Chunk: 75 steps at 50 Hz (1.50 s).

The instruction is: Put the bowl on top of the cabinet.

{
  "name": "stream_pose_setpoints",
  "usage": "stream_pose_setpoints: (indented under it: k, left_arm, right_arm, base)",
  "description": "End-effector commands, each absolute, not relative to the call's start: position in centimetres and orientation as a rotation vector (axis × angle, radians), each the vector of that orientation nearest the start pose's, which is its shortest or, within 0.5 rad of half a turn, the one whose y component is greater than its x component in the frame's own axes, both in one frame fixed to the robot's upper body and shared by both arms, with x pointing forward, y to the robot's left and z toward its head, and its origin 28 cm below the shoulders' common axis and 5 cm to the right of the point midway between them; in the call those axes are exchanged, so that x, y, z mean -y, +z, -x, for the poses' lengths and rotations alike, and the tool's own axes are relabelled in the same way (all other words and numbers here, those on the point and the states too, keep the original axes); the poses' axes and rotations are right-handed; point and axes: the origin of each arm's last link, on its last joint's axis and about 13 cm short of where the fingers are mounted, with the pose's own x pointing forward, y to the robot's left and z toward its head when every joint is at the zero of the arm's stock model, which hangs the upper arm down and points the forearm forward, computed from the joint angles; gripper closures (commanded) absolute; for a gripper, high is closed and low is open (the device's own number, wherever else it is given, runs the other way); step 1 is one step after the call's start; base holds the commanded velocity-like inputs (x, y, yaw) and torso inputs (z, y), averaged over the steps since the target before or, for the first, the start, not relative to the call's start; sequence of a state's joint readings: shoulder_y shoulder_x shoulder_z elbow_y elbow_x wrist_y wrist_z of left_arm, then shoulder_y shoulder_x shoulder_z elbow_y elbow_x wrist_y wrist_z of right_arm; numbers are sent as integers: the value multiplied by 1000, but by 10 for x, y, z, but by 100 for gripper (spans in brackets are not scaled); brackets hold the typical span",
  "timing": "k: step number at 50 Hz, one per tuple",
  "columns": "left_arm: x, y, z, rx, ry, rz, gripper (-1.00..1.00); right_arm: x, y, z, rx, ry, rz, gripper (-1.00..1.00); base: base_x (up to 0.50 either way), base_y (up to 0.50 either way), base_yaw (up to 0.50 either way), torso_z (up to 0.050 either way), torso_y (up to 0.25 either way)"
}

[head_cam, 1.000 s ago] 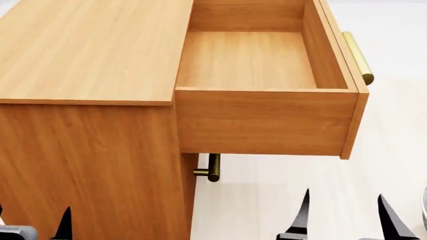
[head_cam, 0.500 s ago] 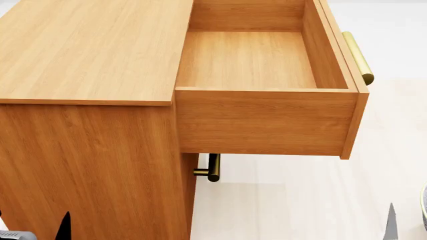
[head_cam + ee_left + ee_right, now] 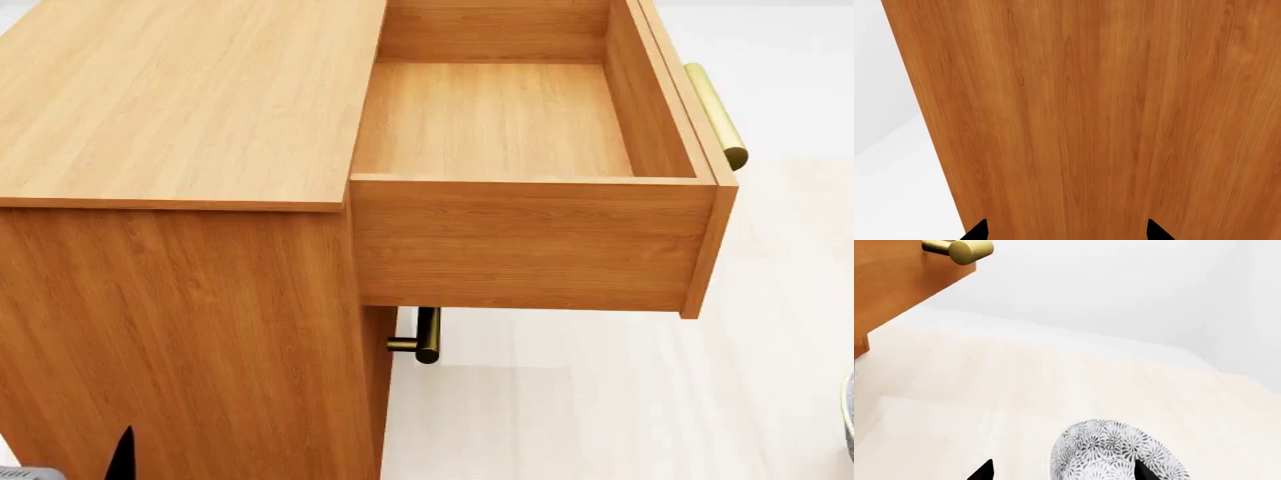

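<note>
The cabinet (image 3: 174, 100) is orange-brown wood with a flat bare top, and its upper drawer (image 3: 534, 240) is pulled out and empty. The bowl (image 3: 1117, 452), white with fine grey speckles, rests on the pale floor; only its rim (image 3: 849, 410) shows at the right edge of the head view. My right gripper (image 3: 1061, 472) is open just above the bowl, one fingertip (image 3: 1142, 471) over the bowl and the other over the floor. My left gripper (image 3: 1066, 232) is open and empty, facing the cabinet's side panel (image 3: 1087, 115). One of its fingertips (image 3: 127, 455) shows low in the head view.
The open drawer juts out to the right with a brass bar handle (image 3: 714, 115) on its front. A second brass handle (image 3: 424, 335) sticks out below it. Pale floor (image 3: 601, 400) spreads to the right of the cabinet. A white wall (image 3: 1121, 290) stands behind.
The right gripper's fingertips have sunk out of the bottom of the head view. The left fingertip has dropped slightly. Cabinet and drawer have not moved.
</note>
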<state>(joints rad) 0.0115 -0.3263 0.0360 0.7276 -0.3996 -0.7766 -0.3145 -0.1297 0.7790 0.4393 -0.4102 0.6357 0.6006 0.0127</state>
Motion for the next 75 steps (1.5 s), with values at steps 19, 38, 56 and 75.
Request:
stream_pose_setpoints:
  k: [19,38,56,75]
  left_arm:
    - [-231,106,-178,-127,30,-41,-100]
    - [-231,103,-181,-139,26,-49,-100]
    - [-231,104,-178,-132,22,-50,-100]
    - [-232,105,-177,-129,23,-47,-100]
  right_arm:
    - [299,156,-238,-428,-176,263,-100]
    - [291,128,-263,-506,-126,287,-100]
    - [297,105,-262,-589,-163,280,-100]
    - [294,85,-267,-611,-167,257,-100]
  base:
    - [0,0,0,0,0]
    - [0,0,0,0,0]
    - [0,0,0,0,0]
    - [0,0,0,0,0]
